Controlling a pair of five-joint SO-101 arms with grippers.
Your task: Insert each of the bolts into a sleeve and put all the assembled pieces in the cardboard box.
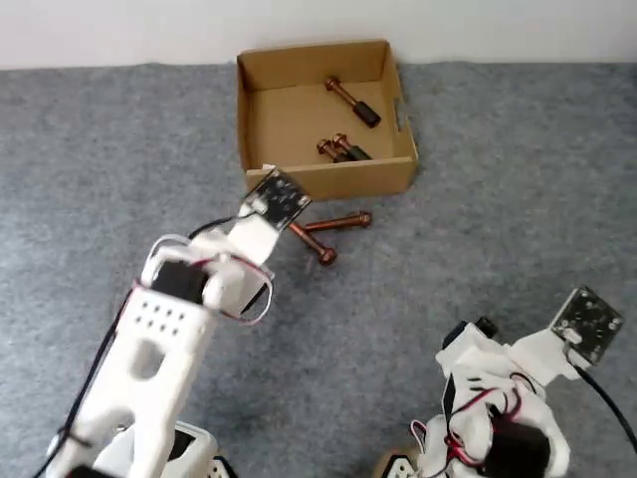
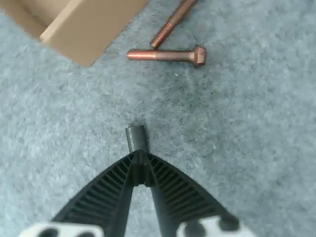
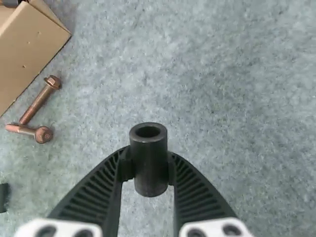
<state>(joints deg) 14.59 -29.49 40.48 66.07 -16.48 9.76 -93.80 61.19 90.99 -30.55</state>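
**Desk:** Where are the sleeves?

**Me:** I've got one in my right hand; the other lies on the table below my left. My left hand (image 2: 140, 163) is shut and empty above the left sleeve (image 2: 137, 138), a dark tube. I'm not holding it; one end of it shows past the fingertips. My right hand (image 3: 147, 170) is closed partway around the right sleeve (image 3: 148, 158). It's clamped across the middle, and the open bore points forward, away from the hand.

**Desk:** And the bolts?

**Me:** Two copper ones are loose on the grey table (image 1: 498, 199), ahead of my left hand and beyond the sleeve's tip. The near bolt (image 2: 165, 55) lies crosswise. The far bolt (image 2: 173, 22) angles away from beside its threaded end, and I can't tell whether they touch. Both are well apart from my right hand, far ahead and off to one side.

**Desk:** The box?

**Me:** The cardboard box (image 1: 338, 181) sits just past those bolts from my left hand. Inside, one sleeved bolt (image 1: 353, 102) lies toward the far wall. A pair of bolts (image 1: 338, 149) lies side by side nearer the front wall, with a dark sleeve end showing.
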